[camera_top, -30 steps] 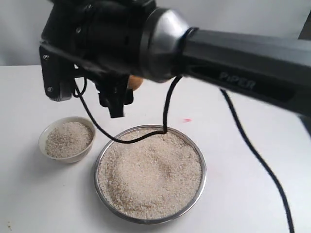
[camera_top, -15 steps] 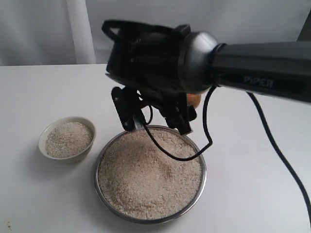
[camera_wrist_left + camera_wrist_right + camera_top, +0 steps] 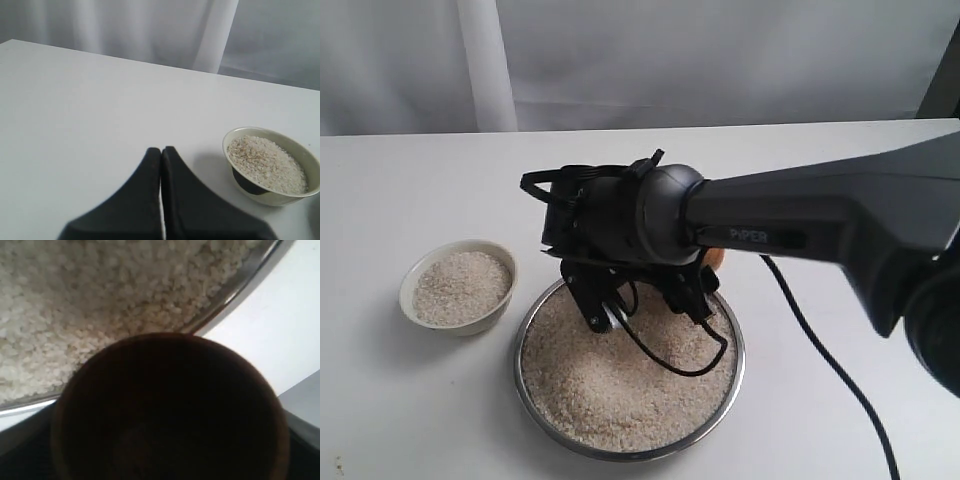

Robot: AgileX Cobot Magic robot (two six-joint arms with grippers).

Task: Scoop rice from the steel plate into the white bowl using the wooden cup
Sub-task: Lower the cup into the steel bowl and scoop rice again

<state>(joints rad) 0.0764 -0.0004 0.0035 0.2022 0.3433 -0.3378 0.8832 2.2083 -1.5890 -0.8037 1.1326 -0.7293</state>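
Observation:
The steel plate (image 3: pixel 735 375) holds a wide heap of rice (image 3: pixel 620 390) at the front centre. My right gripper (image 3: pixel 648 305) hangs low over the plate's far side, shut on the wooden cup (image 3: pixel 717 258), of which only an orange-brown sliver shows behind the wrist. In the right wrist view the cup's dark mouth (image 3: pixel 170 410) fills the lower middle of the frame, just over the plate's rim (image 3: pixel 240 287) and the rice (image 3: pixel 100 300). The white bowl (image 3: pixel 408 290), left of the plate, is full of rice (image 3: pixel 267 162). My left gripper (image 3: pixel 161 150) is shut and empty, near the bowl (image 3: pixel 227 145).
A black cable (image 3: pixel 820 350) trails from the right arm across the table on the plate's right. A loop of cable (image 3: pixel 670 365) hangs over the rice. A grey curtain (image 3: pixel 720 60) backs the white table.
My right arm has swung right from beside the bowl and come down, bringing the cup low over the plate's far rim. Bowl and plate have not moved.

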